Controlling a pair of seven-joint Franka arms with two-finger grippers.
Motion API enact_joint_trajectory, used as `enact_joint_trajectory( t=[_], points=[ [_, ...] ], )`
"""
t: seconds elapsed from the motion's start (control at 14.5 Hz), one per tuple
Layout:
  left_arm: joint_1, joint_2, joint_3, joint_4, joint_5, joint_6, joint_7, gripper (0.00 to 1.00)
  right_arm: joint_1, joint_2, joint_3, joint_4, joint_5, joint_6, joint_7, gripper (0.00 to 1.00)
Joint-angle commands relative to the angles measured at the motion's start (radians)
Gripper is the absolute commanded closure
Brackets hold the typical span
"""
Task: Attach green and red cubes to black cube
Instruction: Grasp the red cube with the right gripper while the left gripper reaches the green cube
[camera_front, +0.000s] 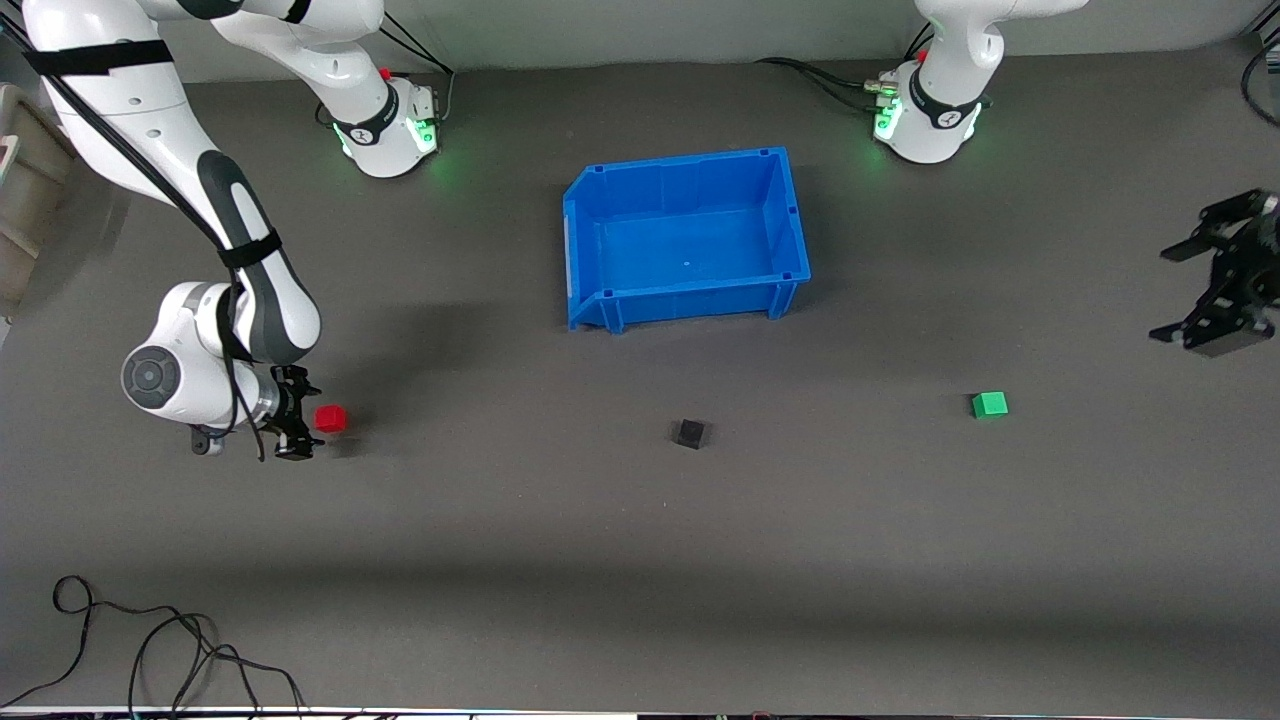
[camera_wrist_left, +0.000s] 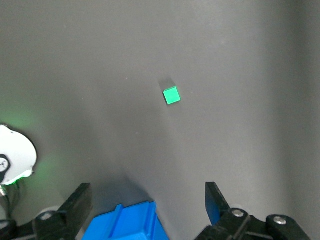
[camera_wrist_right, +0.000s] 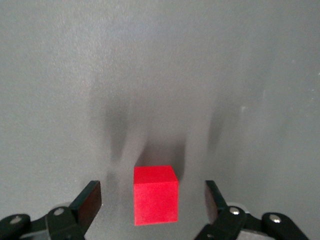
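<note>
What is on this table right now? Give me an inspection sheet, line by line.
Surface: dark grey mat, flat.
Job's things: small red cube between the right gripper's fingers; small matte black cube mid-table; small green cube toward the left arm's end. All apart.
Clutter: blue plastic bin, nothing seen inside.
Grippers: right gripper open, low around the red cube; left gripper open, raised at the table's end.
Cables: black cable loops at the table's near edge.
Surroundings: beige bin at the left edge, white robot arms at the far side.
</note>
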Motion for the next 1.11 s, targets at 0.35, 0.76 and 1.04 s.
enact_joint_trajectory(
  t=[0.35,0.76,1.04],
  points=[
    [0.077,0.001,-0.003,-0.428,-0.247,0.461,0.040,0.00,0.019,0.018,-0.001,0.016,0.009,0.016,-0.006,0.61],
    [0.108,0.143,-0.003,-0.498,-0.438,0.615,0.244,0.00,0.048,0.007,0.005,0.024,0.008,0.006,0.006,0.74],
    [0.115,0.252,-0.003,-0.499,-0.550,0.727,0.306,0.00,0.112,-0.011,0.008,0.048,0.011,0.002,0.032,0.76]
  ],
)
